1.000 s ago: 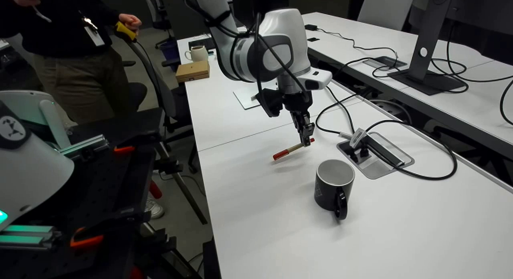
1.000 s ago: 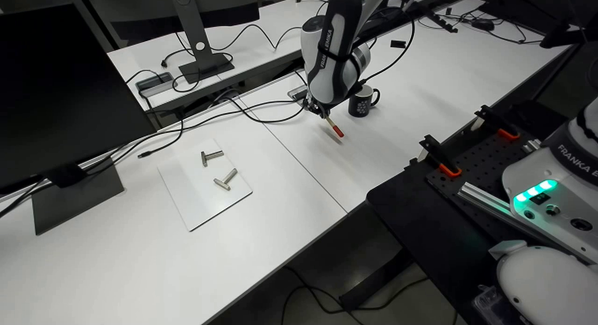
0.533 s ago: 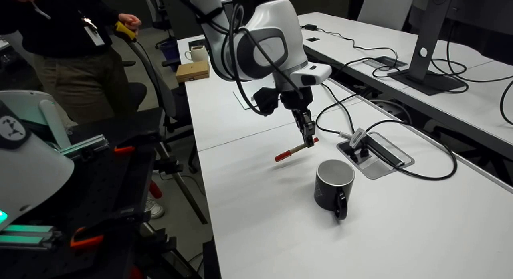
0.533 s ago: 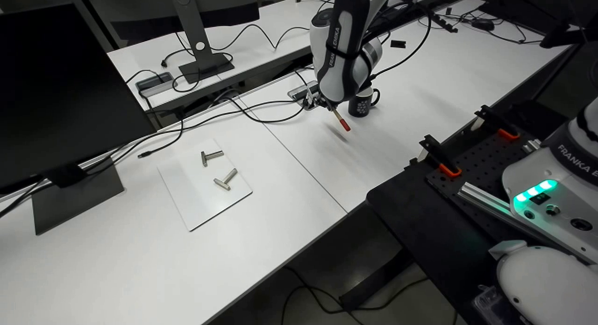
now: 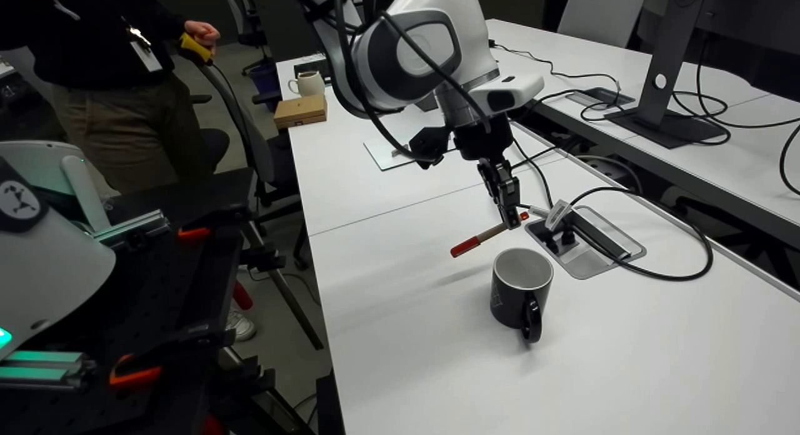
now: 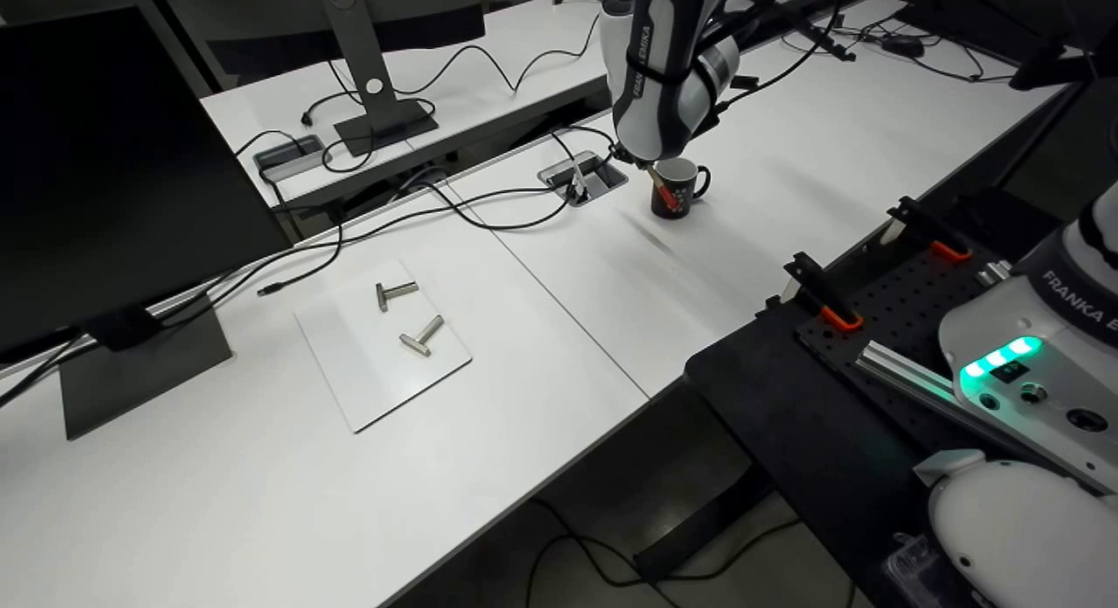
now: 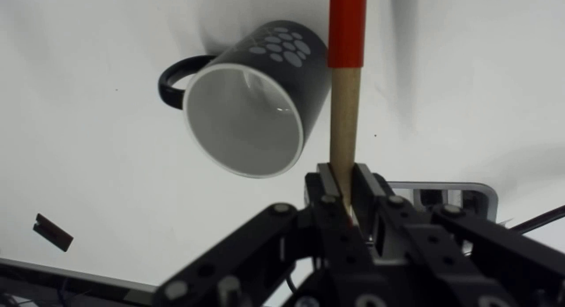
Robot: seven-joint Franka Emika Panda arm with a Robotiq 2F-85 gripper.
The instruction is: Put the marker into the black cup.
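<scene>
The hand point(image 7: 344, 172) is closed narrowly on the tan shaft of the marker point(image 7: 345, 99), gripping it nearer one red end, probably so that the longer red end reaches the black cup point(image 5: 509, 304) first. The marker hangs slanted above the bench point(image 5: 400, 335), beside the cup's mouth rather than over it, so it likely needs to shift across and tip steeper. The cup stands upright, handle turned away from the marker, which should leave the way in clear. The bench is white, with a socket box point(image 5: 581, 260) and black cables point(image 5: 672, 277) near the cup; farther along lies a pale board point(image 6: 376, 381) with T-shaped pieces point(image 6: 417, 343). Beyond the bench's edge stands a person point(image 5: 125, 116), head unseen
</scene>
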